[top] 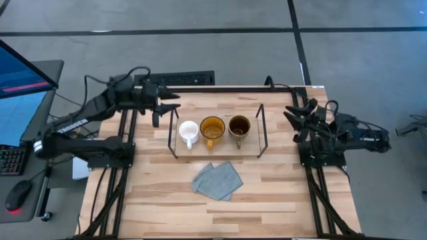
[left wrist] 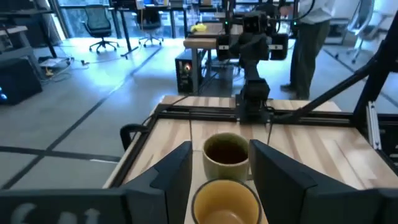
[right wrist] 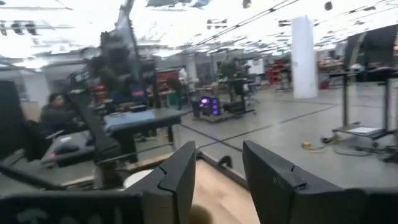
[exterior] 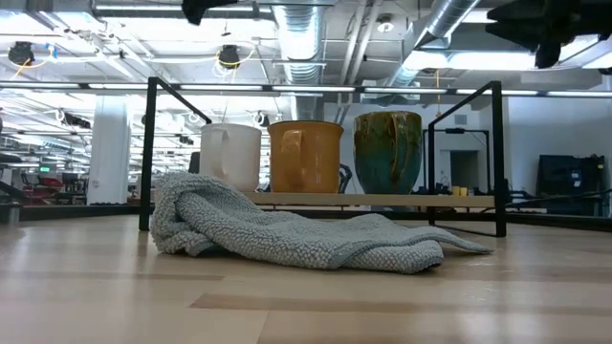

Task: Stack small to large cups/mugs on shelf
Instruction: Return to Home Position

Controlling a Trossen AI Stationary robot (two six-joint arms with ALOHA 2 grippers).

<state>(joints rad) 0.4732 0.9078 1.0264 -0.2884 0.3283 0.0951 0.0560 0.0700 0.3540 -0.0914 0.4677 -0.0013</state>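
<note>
Table (top: pixel 280 200), 3 mugs (top: pixel 213 127) on shelf (top: pixel 250 149), L end effector (top: pixel 167 112) open, R end effector (top: pixel 293 120) open

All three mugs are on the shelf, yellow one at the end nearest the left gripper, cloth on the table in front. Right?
No. The white mug stands at the shelf end nearest the left gripper; the yellow mug is in the middle, as the high view shows. All three mugs are on the shelf, with the cloth on the table in front.

mugs (exterior: pixel 306 158) glossy glazed ceramic | cloth (exterior: pixel 287 234) nubby knit | shelf (exterior: pixel 382 199) smooth wood
</note>
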